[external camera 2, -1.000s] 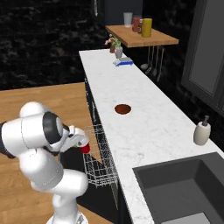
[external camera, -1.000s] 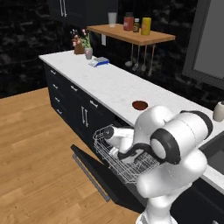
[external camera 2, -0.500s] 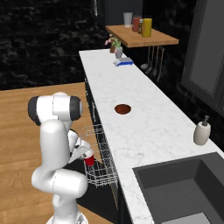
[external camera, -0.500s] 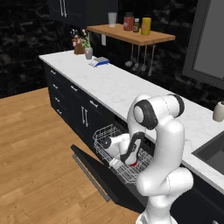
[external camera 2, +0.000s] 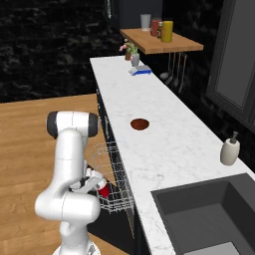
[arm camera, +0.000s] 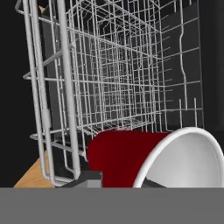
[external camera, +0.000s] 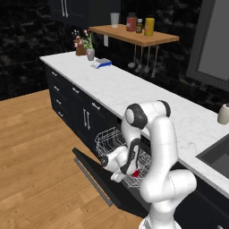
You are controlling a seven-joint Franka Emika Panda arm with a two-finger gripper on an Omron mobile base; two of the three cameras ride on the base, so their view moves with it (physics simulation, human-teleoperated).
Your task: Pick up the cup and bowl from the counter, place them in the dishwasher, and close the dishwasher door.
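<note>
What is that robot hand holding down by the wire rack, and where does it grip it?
The gripper is shut on the red cup, tipped on its side over the dishwasher's wire rack. It seems to pinch the cup near the white rim; the exact contact is hidden.

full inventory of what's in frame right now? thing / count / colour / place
cup: 1, red, white rim, lying tipped in the claw at the rack
bowl: 1, brown, on the counter
dishwasher door: 1, black, dropped open
wire rack: 1, white, pulled out over the door
soap dispenser: 1, cream, by the sink
shelf: 1, wooden, holding jars and a tumbler
flower pot: 1, far counter end
claw: 1, shut on the cup
</note>
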